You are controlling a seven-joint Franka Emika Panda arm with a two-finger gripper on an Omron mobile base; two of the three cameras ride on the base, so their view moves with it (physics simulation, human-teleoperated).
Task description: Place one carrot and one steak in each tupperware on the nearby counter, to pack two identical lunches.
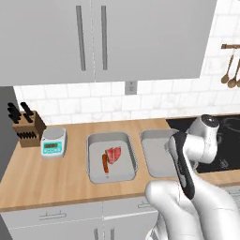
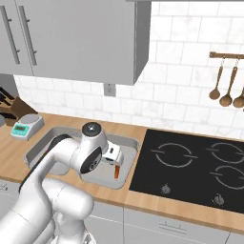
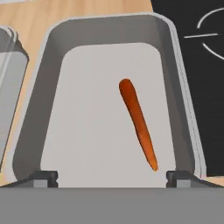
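On the counter [image 1: 70, 180] in the left base view, two grey tupperware trays are sitting side by side: the left tupperware [image 1: 111, 157] is holding a carrot [image 1: 105, 163] and a red steak [image 1: 113, 154] that are lying just beside each other, while the right tupperware [image 1: 157, 152] is partly hiding behind the white arm. A teal-and-white scale [image 1: 53, 142] and a knife block [image 1: 27, 125] are standing near the wall at the left. From the right base view, the arm is bending over the tray next to the dark stovetop [image 2: 190, 167], and an orange carrot [image 2: 116, 172] is lying in that tray below the gripper [image 2: 113, 157], whose fingers are probably apart, though they are too small here to judge. Looking through the hand view, the gripper's [image 3: 111, 177] jaws are standing spread wide, gripping nothing, with the second carrot [image 3: 138, 122] lying loose and slanted on the tray floor ahead of them, nearer the stovetop side, alone in that right tupperware [image 3: 183, 100].
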